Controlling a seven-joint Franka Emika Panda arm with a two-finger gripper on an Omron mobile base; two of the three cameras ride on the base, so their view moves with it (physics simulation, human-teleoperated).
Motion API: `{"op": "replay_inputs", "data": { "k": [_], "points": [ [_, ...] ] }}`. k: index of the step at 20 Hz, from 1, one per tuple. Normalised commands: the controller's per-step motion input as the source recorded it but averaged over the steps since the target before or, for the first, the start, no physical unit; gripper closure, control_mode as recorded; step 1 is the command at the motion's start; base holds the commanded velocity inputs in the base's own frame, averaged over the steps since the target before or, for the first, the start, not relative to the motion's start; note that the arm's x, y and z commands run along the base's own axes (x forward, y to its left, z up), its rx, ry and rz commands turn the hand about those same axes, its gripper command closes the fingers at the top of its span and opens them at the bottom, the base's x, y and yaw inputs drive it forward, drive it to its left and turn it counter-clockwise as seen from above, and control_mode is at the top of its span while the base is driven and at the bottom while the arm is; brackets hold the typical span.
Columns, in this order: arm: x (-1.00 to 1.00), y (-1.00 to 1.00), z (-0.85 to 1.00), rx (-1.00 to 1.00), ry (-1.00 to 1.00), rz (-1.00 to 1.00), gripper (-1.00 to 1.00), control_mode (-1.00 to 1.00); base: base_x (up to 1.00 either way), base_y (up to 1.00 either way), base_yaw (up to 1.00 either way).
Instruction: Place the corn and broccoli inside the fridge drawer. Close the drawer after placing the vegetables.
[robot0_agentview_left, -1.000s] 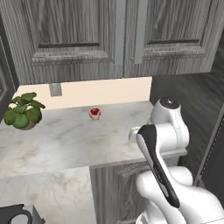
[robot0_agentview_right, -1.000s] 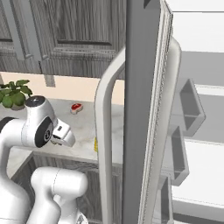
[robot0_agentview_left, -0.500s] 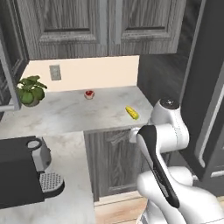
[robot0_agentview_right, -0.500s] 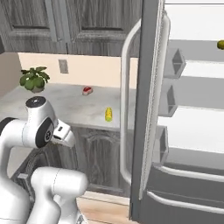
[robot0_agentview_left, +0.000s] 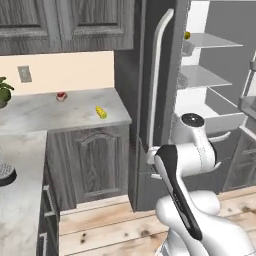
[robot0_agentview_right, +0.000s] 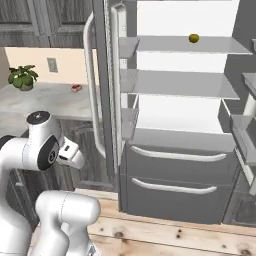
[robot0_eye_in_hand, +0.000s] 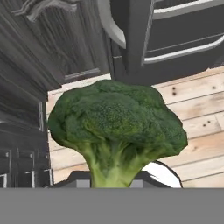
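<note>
From the left base view, the corn (robot0_agentview_left: 101, 112) lies on the marble bench (robot0_agentview_left: 45, 117), near its right front corner, well apart from a small red thing (robot0_agentview_left: 61, 96) farther back by the wall. A leaf of the potted plant (robot0_agentview_left: 3, 91) pokes in at the bench's far left edge. The fridge door (robot0_agentview_left: 150, 85) stands open just right of the bench, its long pale handle (robot0_agentview_left: 156, 75) upright. Inside the fridge, a round yellowish fruit (robot0_agentview_left: 187, 35) sits at the left end of the top shelf (robot0_agentview_left: 210, 41). The white arm (robot0_agentview_left: 187, 165) folds in front of the fridge, above the wooden floor (robot0_agentview_left: 105, 227).

From the right base view, the same fruit (robot0_agentview_right: 194, 38) rests on the top shelf (robot0_agentview_right: 195, 46), with 2 more shelves below and 2 grey fronts with bar handles (robot0_agentview_right: 177, 172) at the bottom. The plant (robot0_agentview_right: 24, 77) and the red thing (robot0_agentview_right: 76, 88) stand on the bench (robot0_agentview_right: 47, 97) beyond the open door (robot0_agentview_right: 102, 80).

In the hand view, the broccoli (robot0_eye_in_hand: 116, 127) is close up, its pale stem pointing down between the hand (robot0_eye_in_hand: 114, 183). The hand is pinching the broccoli by the stem, held over the wooden floor (robot0_eye_in_hand: 197, 109) in front of the dark cabinet doors (robot0_eye_in_hand: 57, 39).
</note>
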Motion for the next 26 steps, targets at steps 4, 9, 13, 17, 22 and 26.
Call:
{"op": "replay_inputs", "data": {
  "k": [4, 9, 13, 17, 22, 26],
  "points": [
    [0.0, 0.0, 0.0, 0.0, 0.0, 0.0, 1.0, 1.0, -0.11, -1.0, -0.01],
    [0.0, 0.0, 0.0, 0.0, 0.0, 0.0, 1.0, 1.0, 0.3, -1.0, 0.0],
    [0.0, 0.0, 0.0, 0.0, 0.0, 0.0, 1.0, 1.0, 0.63, -1.0, 0.0],
    [0.0, 0.0, 0.0, 0.0, 0.0, 0.0, 1.0, 1.0, 0.78, -0.74, 0.0],
    [0.0, 0.0, 0.0, 0.0, 0.0, 0.0, 1.0, 1.0, 0.95, -0.21, 0.02],
    [0.0, 0.0, 0.0, 0.0, 0.0, 0.0, 1.0, 1.0, 0.94, -0.1, 0.01]
  ]
}}
